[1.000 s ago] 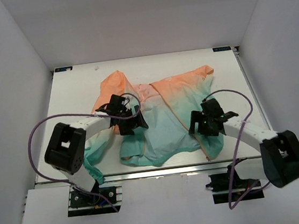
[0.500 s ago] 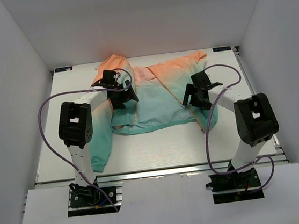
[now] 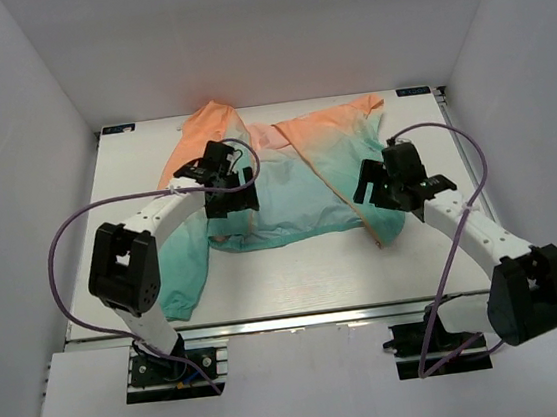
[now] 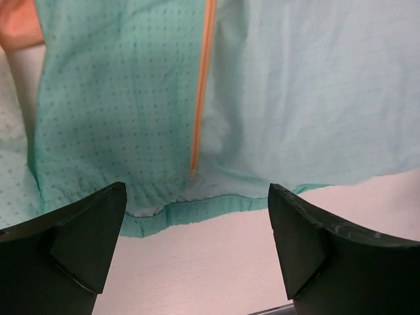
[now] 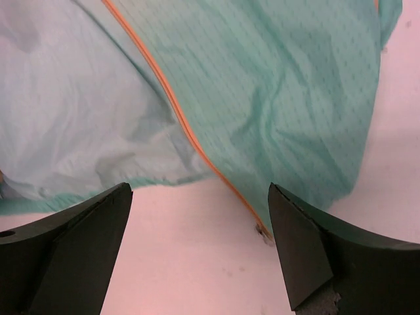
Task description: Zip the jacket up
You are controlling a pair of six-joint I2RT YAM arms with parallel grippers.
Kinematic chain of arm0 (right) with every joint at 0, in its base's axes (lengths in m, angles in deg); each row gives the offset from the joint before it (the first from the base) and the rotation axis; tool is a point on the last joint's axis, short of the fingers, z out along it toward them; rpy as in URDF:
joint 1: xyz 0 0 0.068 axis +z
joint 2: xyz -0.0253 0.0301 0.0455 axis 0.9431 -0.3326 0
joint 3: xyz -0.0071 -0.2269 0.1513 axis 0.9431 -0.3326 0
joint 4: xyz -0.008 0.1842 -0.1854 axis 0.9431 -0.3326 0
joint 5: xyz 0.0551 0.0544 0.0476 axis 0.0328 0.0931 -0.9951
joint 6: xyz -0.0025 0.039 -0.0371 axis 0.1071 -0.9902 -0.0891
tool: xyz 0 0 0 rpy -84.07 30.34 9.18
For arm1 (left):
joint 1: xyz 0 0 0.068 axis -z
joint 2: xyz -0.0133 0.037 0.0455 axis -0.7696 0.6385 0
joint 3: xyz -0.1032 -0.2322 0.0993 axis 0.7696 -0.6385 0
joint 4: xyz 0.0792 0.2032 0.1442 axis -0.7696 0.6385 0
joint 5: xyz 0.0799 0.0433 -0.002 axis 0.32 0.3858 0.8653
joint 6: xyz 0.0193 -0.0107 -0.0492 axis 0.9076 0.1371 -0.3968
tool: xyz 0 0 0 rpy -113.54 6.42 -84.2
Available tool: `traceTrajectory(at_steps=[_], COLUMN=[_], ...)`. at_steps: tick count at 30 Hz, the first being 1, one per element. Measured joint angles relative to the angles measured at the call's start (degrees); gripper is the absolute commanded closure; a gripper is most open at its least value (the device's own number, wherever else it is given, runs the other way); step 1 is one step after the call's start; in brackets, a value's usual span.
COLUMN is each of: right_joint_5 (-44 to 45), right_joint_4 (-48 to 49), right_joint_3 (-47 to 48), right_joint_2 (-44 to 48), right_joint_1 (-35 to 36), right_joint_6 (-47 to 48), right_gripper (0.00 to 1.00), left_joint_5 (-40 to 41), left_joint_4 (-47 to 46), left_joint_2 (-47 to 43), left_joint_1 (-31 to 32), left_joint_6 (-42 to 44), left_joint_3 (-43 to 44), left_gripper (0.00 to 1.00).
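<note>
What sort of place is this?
Probably a robotics test cell: white walls box in a white table, a left arm and a right arm are bolted at its near edge, and one jacket lies on it.

table (image 3: 297,282): white, flat | walls (image 3: 10,148): plain pale grey, standing on three sides of the table | rail (image 3: 301,320): metal, along the near table edge | label (image 3: 119,129): small, far left corner
</note>
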Motion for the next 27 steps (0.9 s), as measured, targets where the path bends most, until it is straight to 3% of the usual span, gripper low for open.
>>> traceTrajectory(at_steps=[4,9,13,17,19,22,27], right_joint_5=[-0.4,-0.5,-1.0,-1.0,-1.1,-1.0,-1.0], right_joint_4=[-2.2,-2.7,-2.5,-2.5,-2.5,-2.4,-2.4], right_joint_3=[-3.4,-4.9,-5.3,-5.6,-5.7,-5.8,-5.8], right_joint_2=[3.0,4.2,3.9,2.7,2.4,2.4,2.4], right_joint_1=[0.0,0.0,0.0,0.0,0.0,0.0,0.0], right_joint_6=[0.3,1.0,1.4,1.5,1.5,1.6,1.9], right_gripper=[0.11,0.11,0.11,0.11,0.10,0.11,0.11], left_joint_5=[2.7,6.7,7.7,7.9,8.3,8.9,9.0], left_joint_4=[2.2,5.4,6.5,6.6,6.7,7.1,8.5], left_joint_2=[3.7,8.2,9.5,9.5,9.5,9.5,9.5], left_joint_1=[1.6,2.3,2.4,2.4,2.4,2.4,2.4], left_joint_6=[0.4,0.0,-0.2,-0.1,-0.2,-0.1,0.1], left_joint_3=[0.2,0.5,1.0,2.1,2.6,3.3,5.3], left_gripper=[0.04,0.20,0.49,0.71,0.76,0.97,1.00])
